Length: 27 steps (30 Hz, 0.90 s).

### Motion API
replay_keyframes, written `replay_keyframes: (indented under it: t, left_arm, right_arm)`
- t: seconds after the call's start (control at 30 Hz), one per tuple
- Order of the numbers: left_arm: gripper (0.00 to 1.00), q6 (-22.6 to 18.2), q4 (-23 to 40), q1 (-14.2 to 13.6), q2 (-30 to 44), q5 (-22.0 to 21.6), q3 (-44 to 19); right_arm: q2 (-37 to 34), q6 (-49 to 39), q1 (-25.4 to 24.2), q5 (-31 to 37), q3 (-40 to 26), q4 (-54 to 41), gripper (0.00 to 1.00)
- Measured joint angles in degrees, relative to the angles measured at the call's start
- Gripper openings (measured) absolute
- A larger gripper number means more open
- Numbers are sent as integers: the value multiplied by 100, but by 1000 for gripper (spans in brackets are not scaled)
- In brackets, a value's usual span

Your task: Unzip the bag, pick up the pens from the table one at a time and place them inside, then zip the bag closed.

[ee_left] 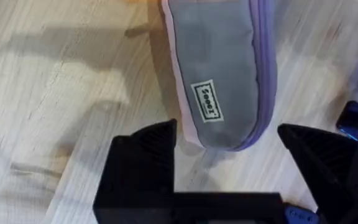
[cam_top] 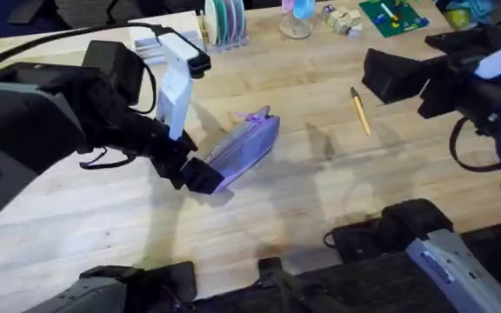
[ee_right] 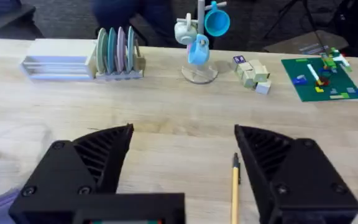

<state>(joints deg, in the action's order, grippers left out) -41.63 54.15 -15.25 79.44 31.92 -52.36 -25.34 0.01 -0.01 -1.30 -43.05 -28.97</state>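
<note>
My left arm is bulky matte black, with a white bracket bolted on and thin black cables looping off it. Its gripper has chunky black wedge fingers and a blue patch beside one. My right gripper has black fingers with ribbed inner faces. The right arm is black too, with a grey-white link near its base.

Left gripper at the end of the bag

The black fingers stand apart, one on each side of the pouch's rounded end, which lies between them on the pale wooden table. The bag's grey side panel faces up, bearing a small white label, with a purple edge along one side.
</note>
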Motion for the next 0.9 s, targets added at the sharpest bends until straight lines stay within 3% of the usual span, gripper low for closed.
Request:
replay_keyframes:
  t: [0.5, 0.9]
  left_arm:
    - [995, -2, -95, 0, 1, 390, 0]
    - [976, 0, -281, 0, 1, 452, 9]
  right_arm:
    - [1, 0, 0, 0, 0, 0, 998]
    - [0, 0, 0, 0, 0, 0, 998]
